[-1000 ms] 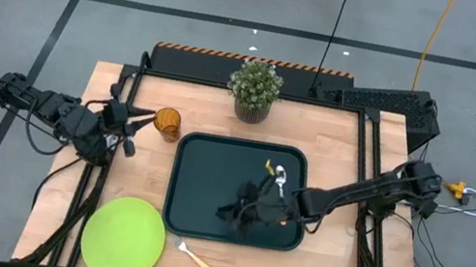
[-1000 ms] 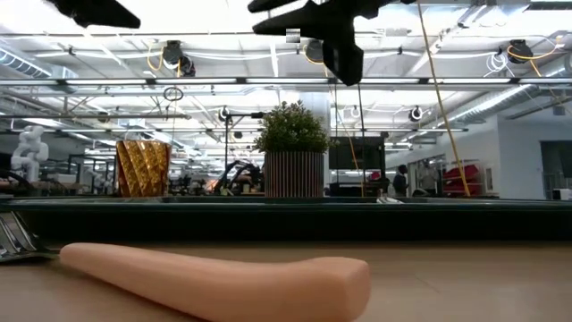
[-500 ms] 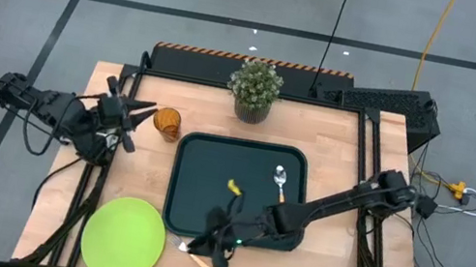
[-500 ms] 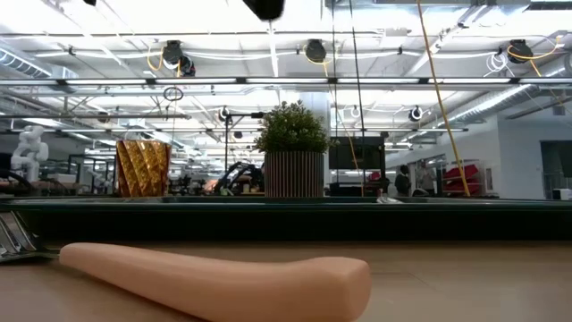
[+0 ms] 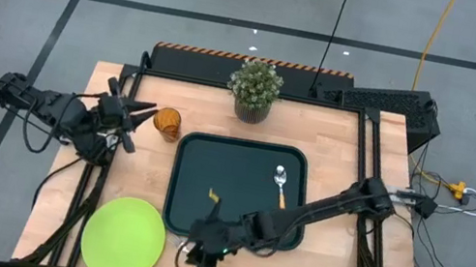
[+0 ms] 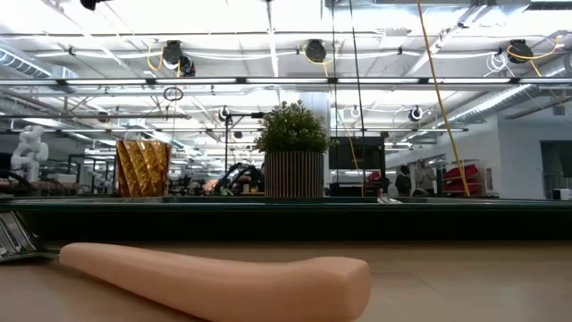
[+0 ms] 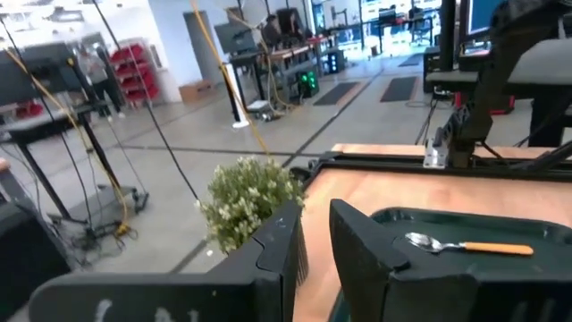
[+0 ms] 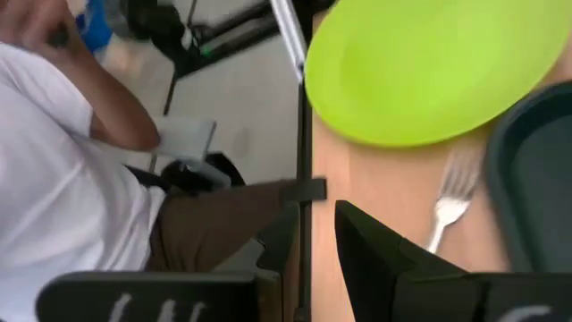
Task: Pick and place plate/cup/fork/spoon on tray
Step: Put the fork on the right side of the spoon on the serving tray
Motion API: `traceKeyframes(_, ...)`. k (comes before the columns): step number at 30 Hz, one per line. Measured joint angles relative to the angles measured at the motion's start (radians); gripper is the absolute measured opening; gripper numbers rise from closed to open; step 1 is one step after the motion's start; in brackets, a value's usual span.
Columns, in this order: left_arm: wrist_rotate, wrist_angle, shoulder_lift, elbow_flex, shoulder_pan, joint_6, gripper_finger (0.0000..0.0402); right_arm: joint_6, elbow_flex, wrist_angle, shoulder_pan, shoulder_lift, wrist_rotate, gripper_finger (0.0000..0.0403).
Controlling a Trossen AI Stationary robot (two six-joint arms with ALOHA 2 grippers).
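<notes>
A wooden worktop [image 5: 344, 143] seen from above carries a dark rectangular tray [image 5: 203, 162] at its middle, and a small potted plant [image 5: 255, 89] stands just behind the tray's far rim. The spoon [image 5: 280, 184] lies inside the tray near its right edge, bowl toward the plant. The lime-green plate [image 5: 122, 239] rests on the bare wood at the near left corner, just beside the tray's corner. The amber cup [image 5: 167, 123] stands upright on the wood to the left of the tray's far corner. The left claw [image 5: 146, 111] hovers high above the cup's height, pointing nearly level with its two dark fingers [image 7: 357, 237] set a narrow gap apart and nothing between them. The right arm reaches across the tray's near right corner, and the right claw [image 5: 205, 263] sits over the strip of wood in front of the tray, directly above the fork [image 8: 451, 199], covering most of it from above. In the right wrist view the fork's tines lie just ahead of the claw fingers [image 8: 362, 237], between the plate and the tray rim; those fingers stand slightly parted and grasp nothing. Beyond the worktop's edge a seated person [image 8: 80, 170] in a white top shows. In the low view the fork's pale handle [image 6: 223, 277] lies large across the foreground. No writing or labels can be read.
</notes>
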Motion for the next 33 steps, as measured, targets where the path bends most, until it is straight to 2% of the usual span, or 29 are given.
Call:
traceKeyframes(4,0.010,-0.048,0.000,0.000,-0.005,-0.085,0.0072,0.027,0.069,-0.003,0.023,0.098,-0.036,0.0066)
traceKeyframes(10,0.090,-0.083,0.001,0.000,-0.040,-0.177,0.0072,0.107,0.116,-0.019,0.059,0.173,-0.080,0.0066)
traceKeyframes(14,0.172,-0.078,0.002,-0.026,-0.070,-0.186,0.0072,0.176,0.116,-0.173,0.077,0.175,-0.042,0.0066)
traceKeyframes(19,0.208,-0.011,0.002,-0.063,-0.103,-0.182,0.0072,0.224,0.116,-0.347,0.083,0.176,0.028,0.0066)
traceKeyframes(25,0.209,0.037,0.002,-0.067,-0.120,-0.144,0.0072,0.217,0.116,-0.280,0.091,0.206,0.069,0.0066)
traceKeyframes(33,0.207,0.085,0.001,-0.067,-0.121,-0.073,0.0072,0.156,0.116,-0.259,0.086,0.279,0.041,0.0066)
